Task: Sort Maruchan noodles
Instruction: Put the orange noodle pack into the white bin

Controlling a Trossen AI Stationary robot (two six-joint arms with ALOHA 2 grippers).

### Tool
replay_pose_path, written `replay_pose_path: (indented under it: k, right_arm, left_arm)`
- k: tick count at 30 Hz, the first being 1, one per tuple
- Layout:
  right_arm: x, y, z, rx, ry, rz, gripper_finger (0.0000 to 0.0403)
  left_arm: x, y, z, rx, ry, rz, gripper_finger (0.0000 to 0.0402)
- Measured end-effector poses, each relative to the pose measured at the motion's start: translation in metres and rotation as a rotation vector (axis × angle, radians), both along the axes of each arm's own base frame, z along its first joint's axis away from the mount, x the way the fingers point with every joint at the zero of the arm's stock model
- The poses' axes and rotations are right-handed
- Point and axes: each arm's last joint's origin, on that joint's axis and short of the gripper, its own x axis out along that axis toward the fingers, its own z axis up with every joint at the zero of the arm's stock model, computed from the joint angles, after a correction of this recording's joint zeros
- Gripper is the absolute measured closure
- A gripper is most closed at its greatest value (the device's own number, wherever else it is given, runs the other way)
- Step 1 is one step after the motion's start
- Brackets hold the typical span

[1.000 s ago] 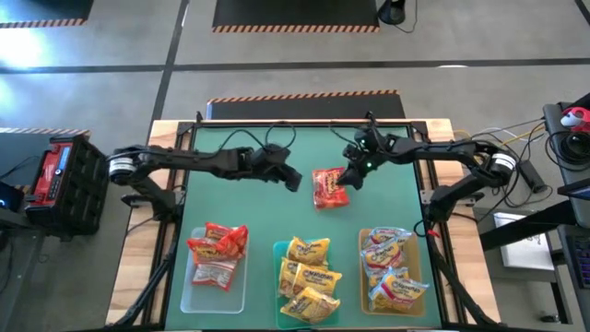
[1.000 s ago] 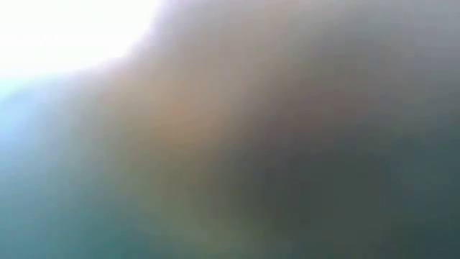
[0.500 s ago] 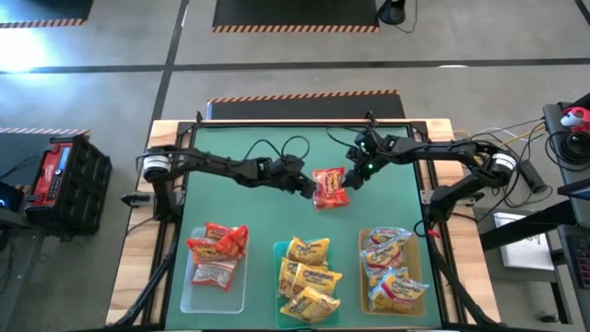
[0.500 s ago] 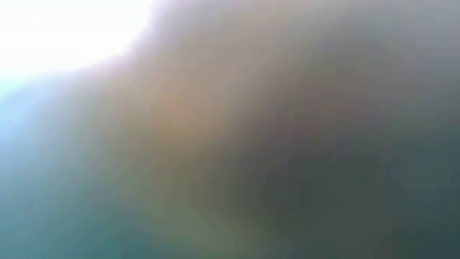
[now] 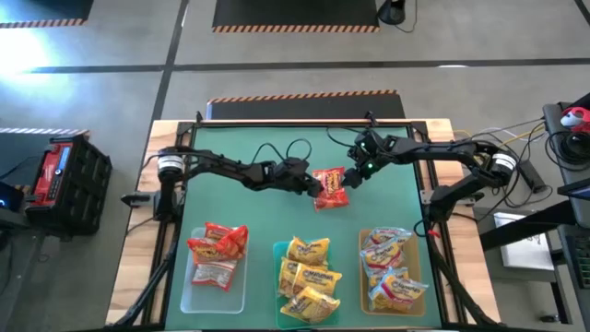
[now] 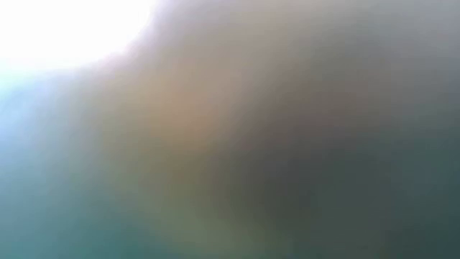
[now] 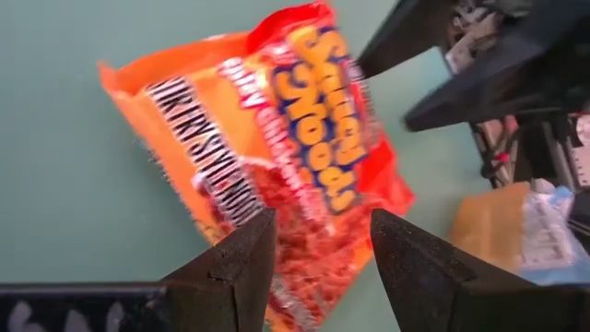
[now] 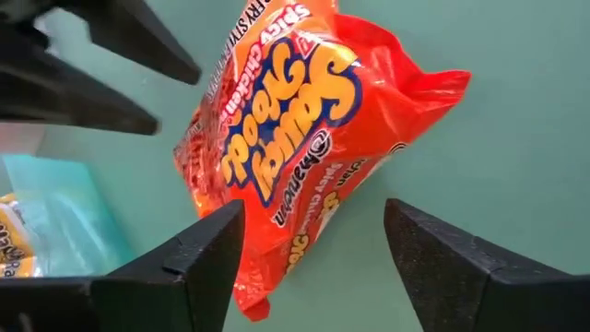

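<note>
Red noodle packet [image 5: 331, 187] lies on the green table [image 5: 240, 212], mid-table, between the two grippers.

Left gripper [image 5: 318, 188]: at the packet's left edge. In the left wrist view the packet [image 7: 277, 157] sits just ahead of the two fingers [image 7: 238, 267], its near end running into the gap between them. Fingers are spread; I can't tell whether the pads touch the plastic, so no confirmed grasp.

Right gripper [image 5: 353, 177]: at the packet's upper right side. Right wrist view shows its fingers [image 8: 198, 263] parted wide, with the packet [image 8: 295, 148] ahead of and between the tips, no pad pressing on it. Reads as released. The left arm's dark fingers show on the far side of the packet in that view.

Rest of the noodles are in three trays along the near table edge, well apart from both grippers:
- clear tray [image 5: 187, 293]: red packets [image 5: 219, 244]
- teal tray [image 5: 276, 249]: yellow packets [image 5: 308, 267]
- amber tray [image 5: 363, 277]: packets with white-and-red labels [image 5: 392, 267]

The loose packet is outside all trays, closest to the teal one.

Low view is fully blurred, nothing usable.
</note>
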Motion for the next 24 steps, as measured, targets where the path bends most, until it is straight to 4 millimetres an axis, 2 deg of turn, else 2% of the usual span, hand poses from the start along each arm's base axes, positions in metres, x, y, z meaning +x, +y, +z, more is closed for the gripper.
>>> replay_pose_path:
  k: [4, 11, 16, 24]
  right_arm:
    - [0.001, 0.002, 0.000, 0.006, -0.001, 0.001, 0.0147]
    - [0.010, 0.006, -0.005, 0.003, -0.011, 0.013, 0.0140]
    - [0.017, 0.008, -0.006, -0.008, -0.036, -0.002, 0.0140]
    - [0.022, 0.006, -0.012, -0.039, -0.021, -0.048, 0.0140]
  left_arm:
    - [0.002, 0.001, -0.013, -0.024, 0.030, 0.013, 0.0239]
    - [0.004, 0.002, -0.016, -0.039, 0.053, 0.023, 0.0239]
    - [-0.001, 0.001, -0.023, -0.066, 0.134, 0.035, 0.0239]
    - [-0.002, 0.003, -0.023, -0.060, 0.141, 0.052, 0.0239]
